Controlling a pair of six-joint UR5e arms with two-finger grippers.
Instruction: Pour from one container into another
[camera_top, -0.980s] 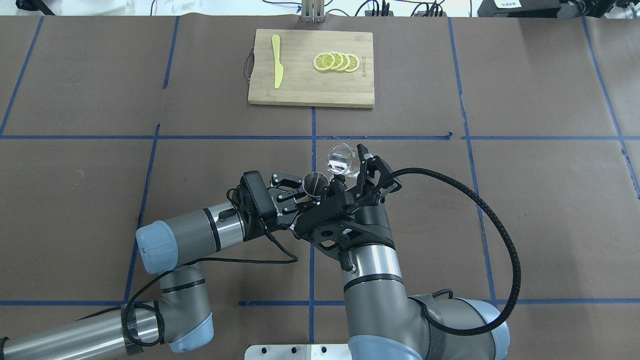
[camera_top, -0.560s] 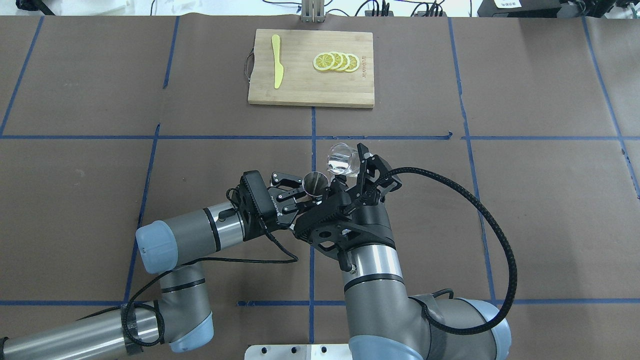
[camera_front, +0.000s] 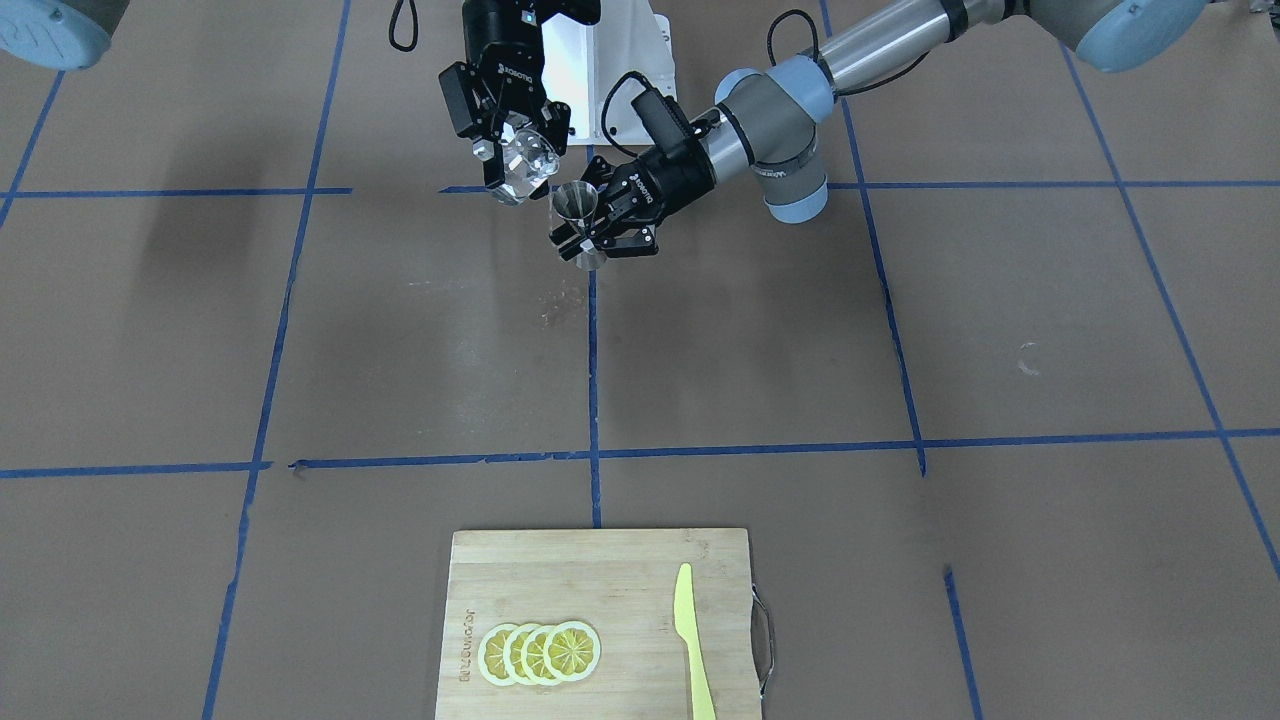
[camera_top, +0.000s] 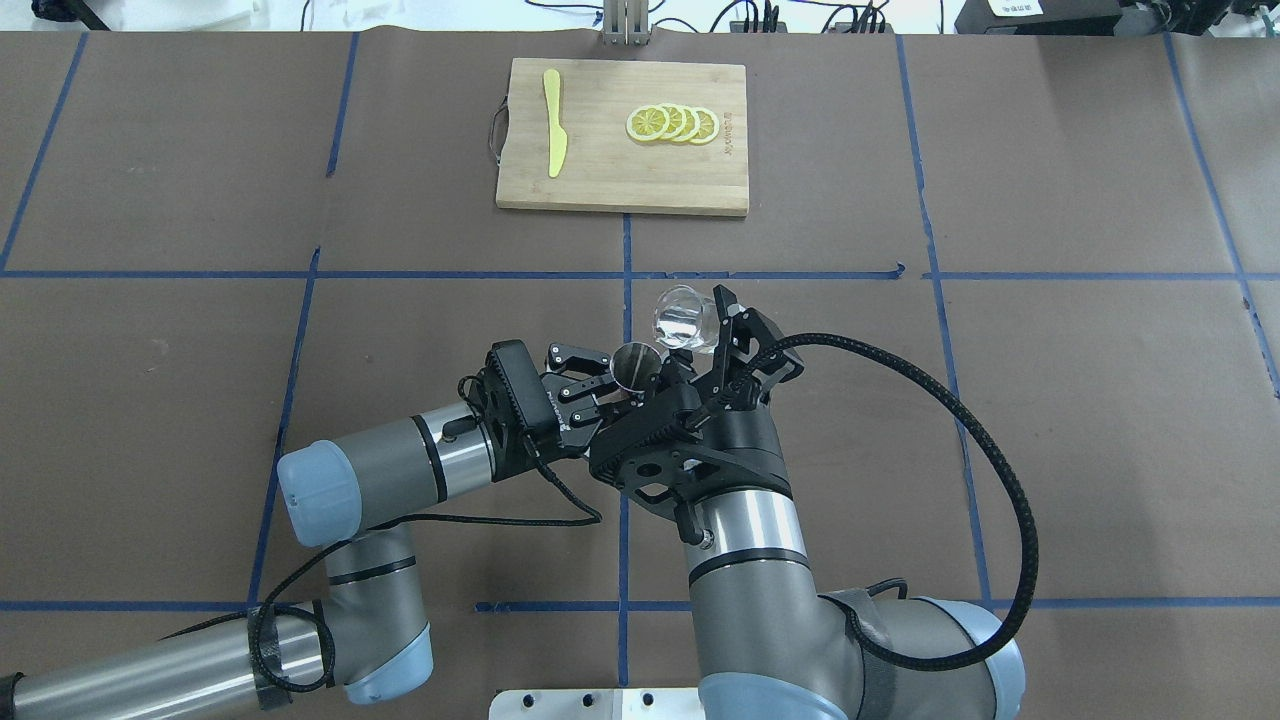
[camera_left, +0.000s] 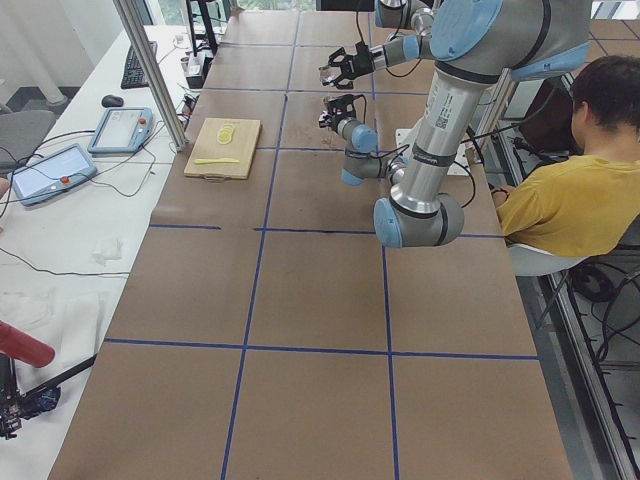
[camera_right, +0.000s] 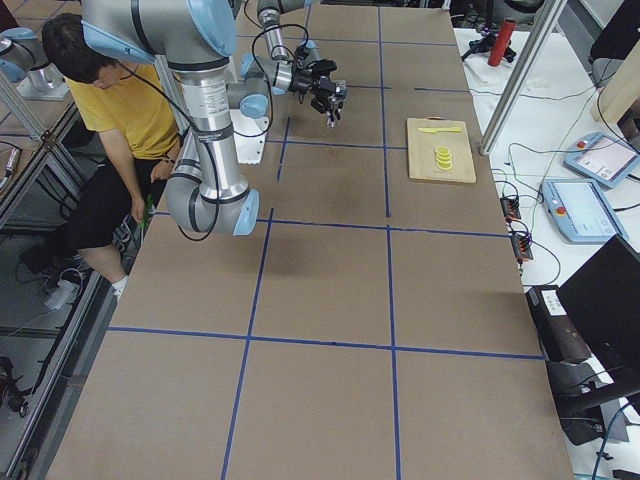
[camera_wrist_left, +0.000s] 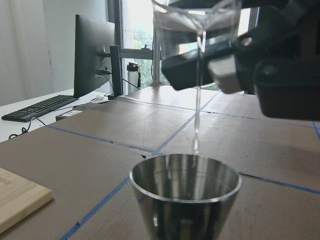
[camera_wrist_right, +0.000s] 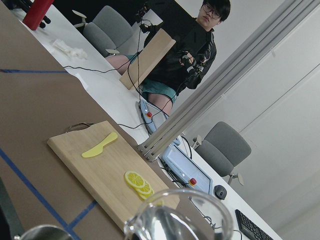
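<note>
The right gripper (camera_front: 507, 150) is clamped on the small glass cup (camera_front: 527, 160), one finger on each side of its wall. It holds the cup in the air, tilted, with the lip turned down toward the left arm. The left gripper (camera_front: 612, 225) is closed around the narrow waist of the steel jigger (camera_front: 577, 222) and holds it upright above the table (camera_front: 900, 330), not touching it. The cup's lip is just above and beside the open mouth of the jigger.

In the left wrist view a thin stream of clear liquid (camera_wrist_left: 197, 100) falls from the cup. So I judge that the pouring is in progress, not finished. Some liquid shows at the cup's lip. How full the jigger is, I cannot tell, because its inside is hidden. What is left: to empty the cup and bring it upright again.

Well apart, at the far side, lies a bamboo cutting board (camera_top: 620, 190) with lemon slices (camera_top: 672, 124) and a yellow knife (camera_top: 553, 122).
</note>
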